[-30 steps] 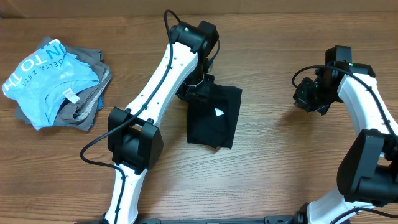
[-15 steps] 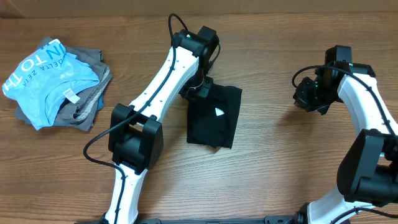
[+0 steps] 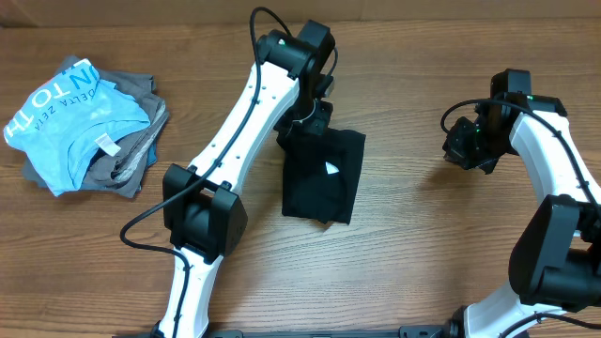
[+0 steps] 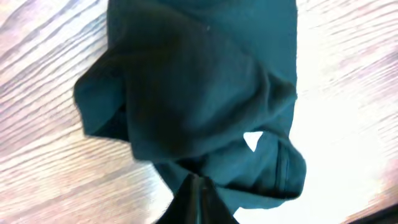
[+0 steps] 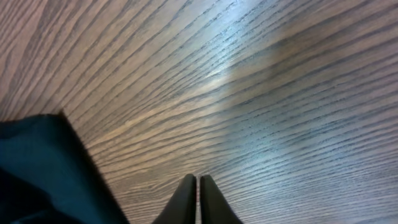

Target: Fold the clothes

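Note:
A dark folded garment (image 3: 324,178) with a small white tag lies on the wooden table at the centre. In the left wrist view it looks dark teal (image 4: 199,93), bunched, with its folds running below my fingertips. My left gripper (image 3: 305,127) is at the garment's far left corner, and its jaws (image 4: 198,186) are shut and empty above the cloth. My right gripper (image 3: 467,148) hovers over bare wood to the right of the garment. Its jaws (image 5: 198,180) are shut and empty. A corner of the garment (image 5: 43,174) shows at the lower left of the right wrist view.
A pile of folded clothes (image 3: 84,127), light blue with white lettering on top and grey beneath, sits at the far left of the table (image 3: 423,244). The left arm reaches diagonally from the front edge to the garment.
My left gripper has shifted slightly toward the far side at the garment's corner, with the wrist turning a little. The right arm has not moved.

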